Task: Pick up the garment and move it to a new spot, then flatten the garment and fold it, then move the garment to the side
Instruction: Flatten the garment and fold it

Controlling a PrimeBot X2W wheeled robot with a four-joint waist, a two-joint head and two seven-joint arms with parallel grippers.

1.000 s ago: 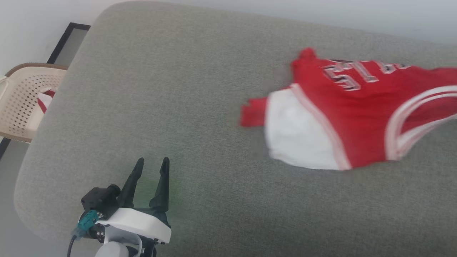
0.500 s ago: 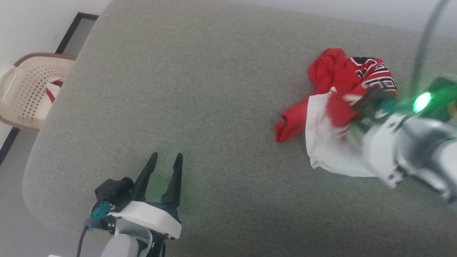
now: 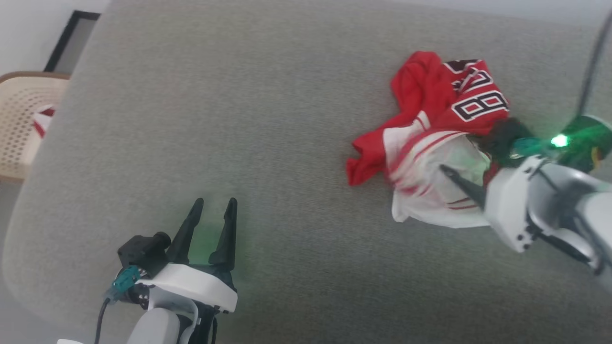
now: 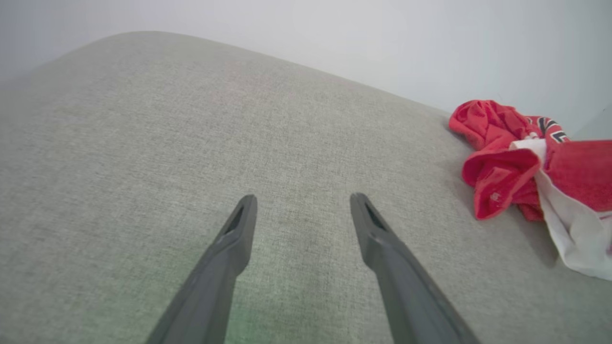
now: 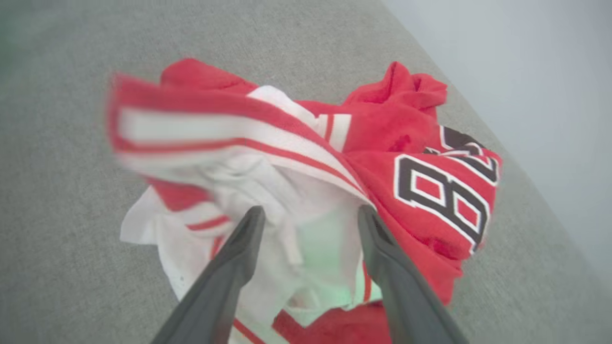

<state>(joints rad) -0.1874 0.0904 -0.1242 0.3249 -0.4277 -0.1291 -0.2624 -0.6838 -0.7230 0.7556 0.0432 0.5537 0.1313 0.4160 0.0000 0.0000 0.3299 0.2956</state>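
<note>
The garment [image 3: 432, 134] is a crumpled heap of red and white cloth with black numerals, lying on the right part of the grey cushion [image 3: 267, 119]. My right gripper [image 3: 460, 160] reaches in from the right, just over the heap's white side. In the right wrist view the right gripper [image 5: 310, 212] is open, its fingers [image 5: 224, 272] spread wide with loose white fabric of the garment [image 5: 430, 191] lying between them. The striped trim there is motion-blurred. My left gripper [image 3: 215, 204] stands open at the lower left over bare cushion. In the left wrist view the left gripper [image 4: 302, 200] is well left of the garment [image 4: 502, 167].
A beige perforated basket [image 3: 19, 124] stands off the cushion's left edge with a red-and-white cloth [image 3: 42, 122] in it. A dark skirting strip runs along the floor's edge at the top left. A pale wall runs behind the cushion.
A second ago the garment hung spread out and blurred; now it lies bunched on the cushion. My right gripper came into view shut on it and has opened. The head camera shifted.
</note>
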